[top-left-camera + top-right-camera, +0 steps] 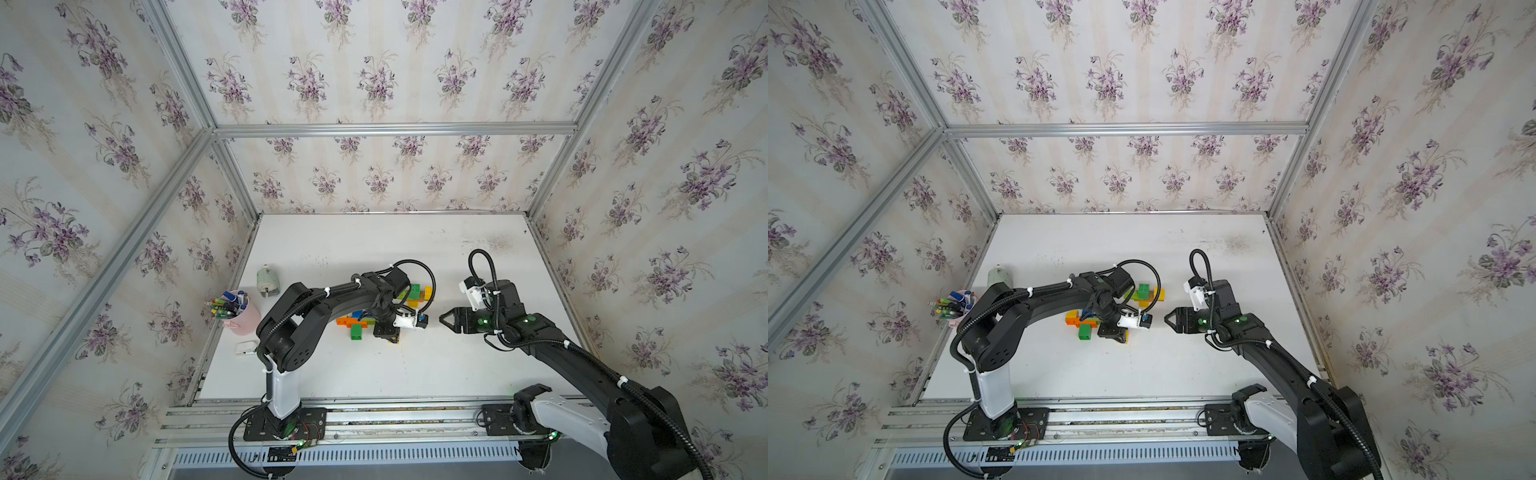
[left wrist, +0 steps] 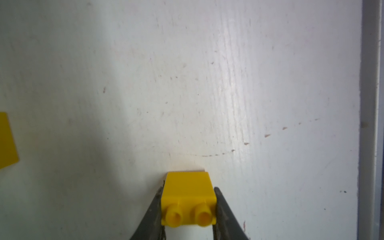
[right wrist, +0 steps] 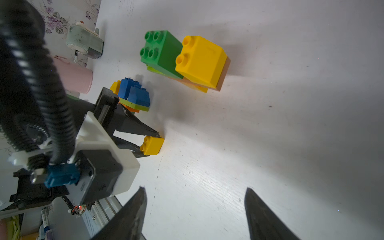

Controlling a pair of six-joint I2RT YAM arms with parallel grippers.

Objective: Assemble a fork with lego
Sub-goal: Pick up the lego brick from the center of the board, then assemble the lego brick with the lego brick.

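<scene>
Now the left gripper [image 2: 188, 209] pinches a small yellow brick [image 2: 188, 199] to lift it — the right gripper [image 3: 195, 212], spread wide, holds nothing.

You see a small yellow brick [image 2: 188, 200] upright, studs up, apart from two mixed-colour brick clusters [image 3: 185, 60] [image 3: 133, 96].

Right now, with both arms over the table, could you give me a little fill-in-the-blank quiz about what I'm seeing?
1. The left tool is shut on a small ____ brick.
2. The right tool holds ____.
3. The pens stand in a ____ cup.
4. On the far pile, a yellow brick sits beside a ____ one.

Missing words: yellow; nothing; pink; green
</scene>
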